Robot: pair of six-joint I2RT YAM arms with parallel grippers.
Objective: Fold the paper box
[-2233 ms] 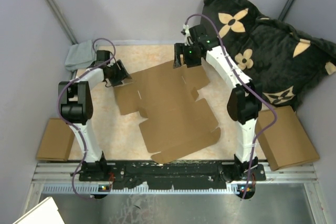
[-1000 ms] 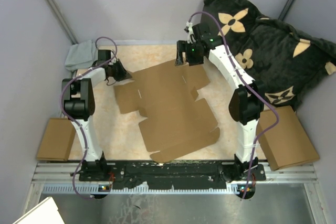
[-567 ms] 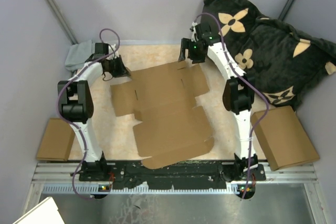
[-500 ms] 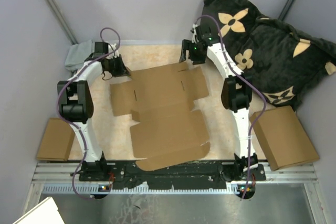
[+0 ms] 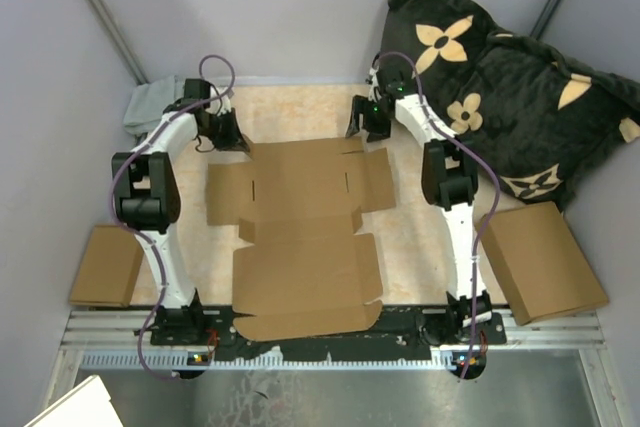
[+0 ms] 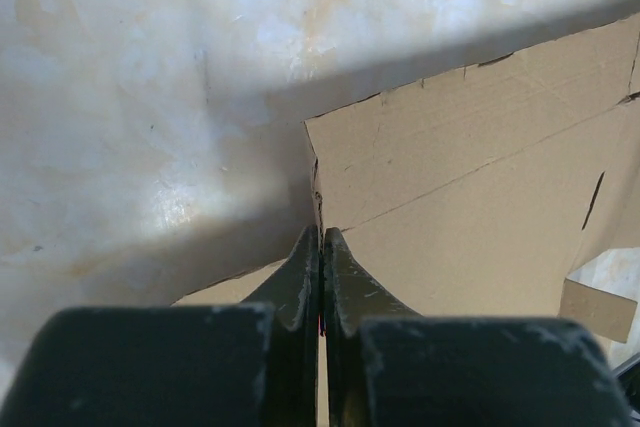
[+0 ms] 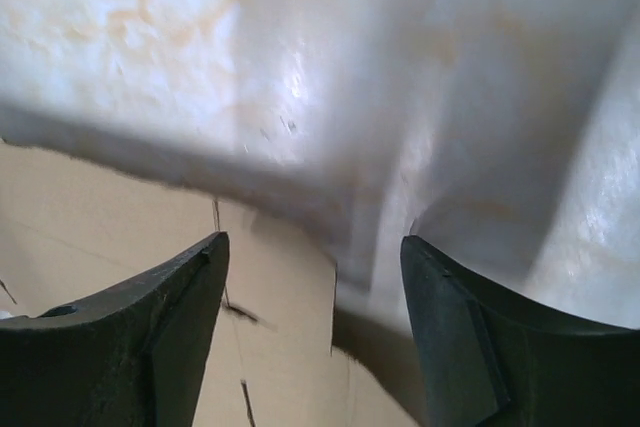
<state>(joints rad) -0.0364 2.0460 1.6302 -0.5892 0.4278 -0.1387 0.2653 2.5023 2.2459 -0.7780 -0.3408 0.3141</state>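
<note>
The left gripper [image 5: 237, 141], upper left in the top view, and the right gripper [image 5: 366, 131], upper centre, sit at the far corners of the flat paper box [image 5: 300, 237]. Left wrist view: its fingers [image 6: 300, 272] are pressed together, pinching the sheet's corner edge. Right wrist view: its fingers [image 7: 170, 307] are spread wide over the sheet's edge.

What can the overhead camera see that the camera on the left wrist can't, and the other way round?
Only the overhead view shows the whole paper box spread out as a flat sheet. It also shows both arms, the right gripper, a black flowered cushion, a ready-made brown box and a small cardboard piece. Only the left wrist view shows the left gripper up close, with its fingers closed together at the sheet's edge, apparently pinching it. Both views show the brown sheet lying on the pale table.
</note>
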